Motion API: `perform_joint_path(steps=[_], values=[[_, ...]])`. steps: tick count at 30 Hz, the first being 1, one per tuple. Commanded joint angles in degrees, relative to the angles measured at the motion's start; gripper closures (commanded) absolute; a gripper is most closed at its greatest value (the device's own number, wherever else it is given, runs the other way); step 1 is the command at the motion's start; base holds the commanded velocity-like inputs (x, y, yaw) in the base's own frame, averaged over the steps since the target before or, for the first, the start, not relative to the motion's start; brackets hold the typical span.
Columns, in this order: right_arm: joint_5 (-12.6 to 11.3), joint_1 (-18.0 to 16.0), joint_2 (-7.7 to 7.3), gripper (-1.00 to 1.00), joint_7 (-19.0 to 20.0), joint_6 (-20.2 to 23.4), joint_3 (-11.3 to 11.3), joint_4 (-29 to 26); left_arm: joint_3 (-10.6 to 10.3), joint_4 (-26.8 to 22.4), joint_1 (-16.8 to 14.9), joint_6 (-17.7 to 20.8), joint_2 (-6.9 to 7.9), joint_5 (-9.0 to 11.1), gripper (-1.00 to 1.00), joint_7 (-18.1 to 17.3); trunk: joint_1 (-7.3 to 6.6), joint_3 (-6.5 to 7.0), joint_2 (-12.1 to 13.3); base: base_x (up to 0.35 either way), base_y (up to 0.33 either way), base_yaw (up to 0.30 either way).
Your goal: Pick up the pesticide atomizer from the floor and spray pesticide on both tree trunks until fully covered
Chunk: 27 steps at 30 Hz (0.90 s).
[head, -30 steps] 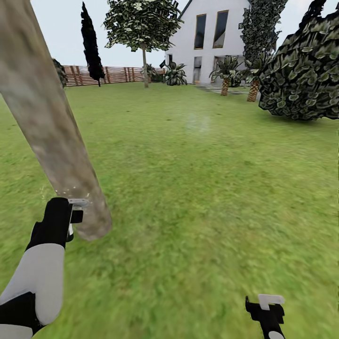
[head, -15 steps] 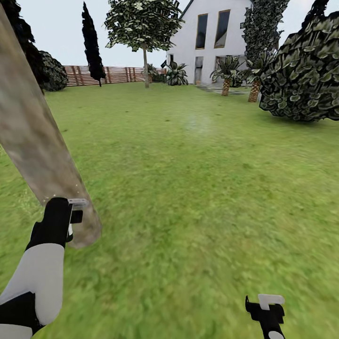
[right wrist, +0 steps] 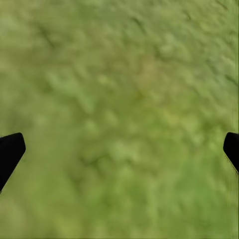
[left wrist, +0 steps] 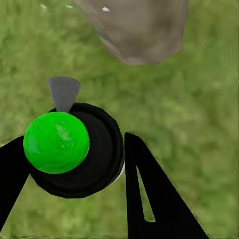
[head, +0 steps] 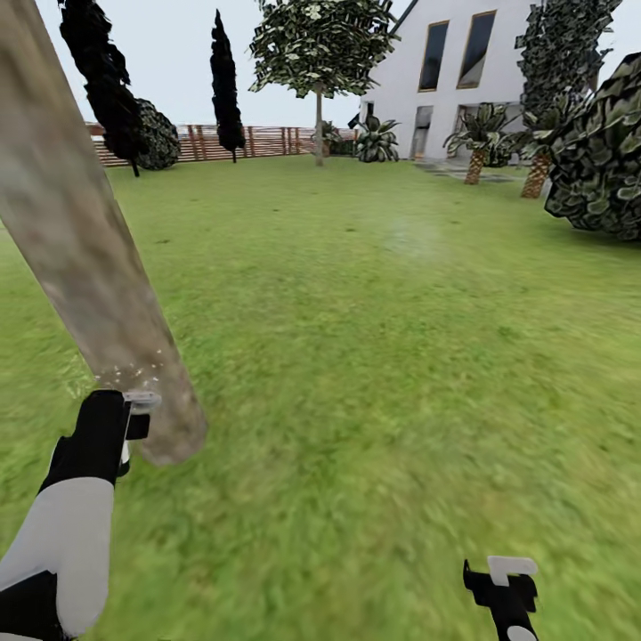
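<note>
Head view: spraying the first trunk, low section only so far.

Lawn → tree trunk at its left edge → left gripper clamped on the atomizer, green cap up, nozzle aimed at the trunk's foot. White pesticide specks sit just above the nozzle; the upper trunk looks bare. Right gripper hangs wide apart over grass, empty. Pickup done; my guess: most of this trunk and the second tree are left.

Green lawn runs to a slatted wooden fence and white house.
</note>
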Motion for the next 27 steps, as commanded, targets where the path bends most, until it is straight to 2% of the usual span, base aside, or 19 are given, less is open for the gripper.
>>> perform_joint_path(steps=[1,9,24,25,27], values=[[-0.6,0.0,-0.02,-1.00,-0.1,-0.1,0.5,0.0,0.1,0.1,0.3,0.1,-0.04,-0.6,1.00,-0.6,0.00,-0.05,0.0,0.056,-0.265,0.278],[-0.6,0.0,-0.02,-1.00,-0.1,-0.1,0.5,0.0,0.1,0.5,0.8,0.0,-0.04,-0.6,1.00,-0.9,0.00,-0.05,0.0,0.005,-0.274,0.239],[-0.6,0.0,-0.11,-1.00,-0.1,-0.1,0.5,0.0,0.4,0.5,1.7,-0.1,-0.01,-0.6,1.00,-0.7,0.00,-0.05,0.0,0.018,-0.276,0.006],[-0.6,0.0,-0.11,-1.00,-0.1,-0.1,0.5,0.0,0.5,0.5,1.9,-0.1,0.17,-0.6,1.00,-0.7,0.00,-0.05,0.0,0.117,-0.276,0.005],[-0.6,0.0,-0.11,-1.00,-0.1,-0.1,0.5,0.0,2.1,0.5,2.7,-0.9,1.04,-0.6,1.00,-0.4,0.00,-0.05,0.0,0.120,-0.277,0.138]])
